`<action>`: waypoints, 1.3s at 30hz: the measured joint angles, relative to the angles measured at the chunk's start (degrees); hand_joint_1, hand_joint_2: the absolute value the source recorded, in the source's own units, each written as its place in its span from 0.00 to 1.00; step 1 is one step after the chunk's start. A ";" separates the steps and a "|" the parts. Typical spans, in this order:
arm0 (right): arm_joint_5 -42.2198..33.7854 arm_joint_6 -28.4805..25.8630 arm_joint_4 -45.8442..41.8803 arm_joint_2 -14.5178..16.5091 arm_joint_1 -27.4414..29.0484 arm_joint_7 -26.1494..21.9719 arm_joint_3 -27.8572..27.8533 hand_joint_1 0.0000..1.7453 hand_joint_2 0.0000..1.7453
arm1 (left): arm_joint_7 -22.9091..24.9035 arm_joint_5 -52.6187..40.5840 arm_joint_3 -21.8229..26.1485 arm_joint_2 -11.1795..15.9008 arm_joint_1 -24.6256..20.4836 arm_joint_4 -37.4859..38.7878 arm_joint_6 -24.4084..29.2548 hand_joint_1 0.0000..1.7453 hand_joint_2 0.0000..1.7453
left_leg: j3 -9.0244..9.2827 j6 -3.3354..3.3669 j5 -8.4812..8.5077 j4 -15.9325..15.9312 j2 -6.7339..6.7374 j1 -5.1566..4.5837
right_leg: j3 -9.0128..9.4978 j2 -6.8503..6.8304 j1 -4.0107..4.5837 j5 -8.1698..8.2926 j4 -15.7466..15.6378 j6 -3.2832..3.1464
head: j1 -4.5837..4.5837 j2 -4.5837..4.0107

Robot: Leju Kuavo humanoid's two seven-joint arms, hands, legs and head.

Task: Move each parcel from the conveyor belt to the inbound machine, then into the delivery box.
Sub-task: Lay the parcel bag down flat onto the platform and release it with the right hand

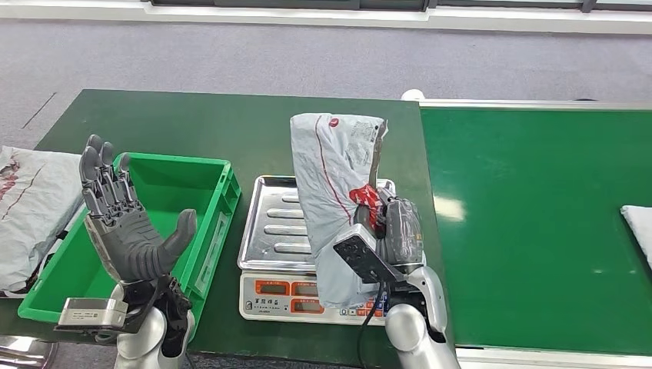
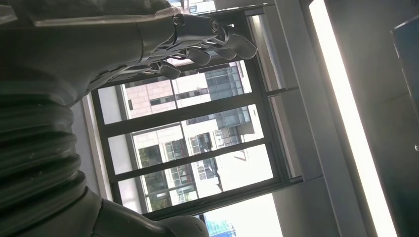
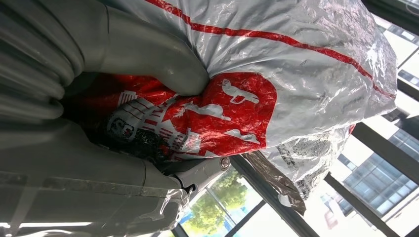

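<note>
We grip a grey courier parcel (image 1: 336, 201) upright in our right hand (image 1: 396, 231) above the weighing scale (image 1: 269, 265), so the scale and the green crate (image 1: 215, 201) beneath our open, raised left hand (image 1: 123, 219) still lie ahead, and another parcel (image 1: 638, 227) waits on the conveyor belt (image 1: 530, 231) beyond.

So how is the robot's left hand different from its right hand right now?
The left robot hand is raised over the green crate, fingers spread, holding nothing; the right robot hand grips a grey parcel upright above the scale. The left palm is fully visible; the right is mostly hidden behind the parcel. Both are grey.
</note>
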 joint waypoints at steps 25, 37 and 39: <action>-1.90 -1.99 5.82 0.00 -1.25 -0.53 0.52 0.00 1.00 | 0.17 -0.38 -0.08 -0.04 0.63 -0.74 0.09 0.00 1.00 | 0.00 0.00 0.00 0.00 0.00 0.00 | 0.01 -0.01 -0.01 0.00 0.00 0.00 | 0.00 0.00; -1.65 -3.06 6.73 -0.03 -1.37 -1.44 0.90 0.00 1.00 | 0.01 -0.58 -0.08 -0.01 1.57 -0.80 1.02 0.00 1.00 | 0.01 0.00 0.00 0.00 0.00 0.00 | 0.01 -0.01 0.00 0.00 0.00 0.00 | 0.00 0.00; -1.42 -3.80 6.31 -0.08 -1.26 -1.72 1.03 0.00 1.00 | -0.02 -0.58 -0.08 0.00 1.65 -0.86 1.20 0.00 1.00 | 0.01 0.00 0.00 0.00 0.00 0.00 | 0.01 -0.01 0.00 0.00 0.00 0.00 | 0.00 0.00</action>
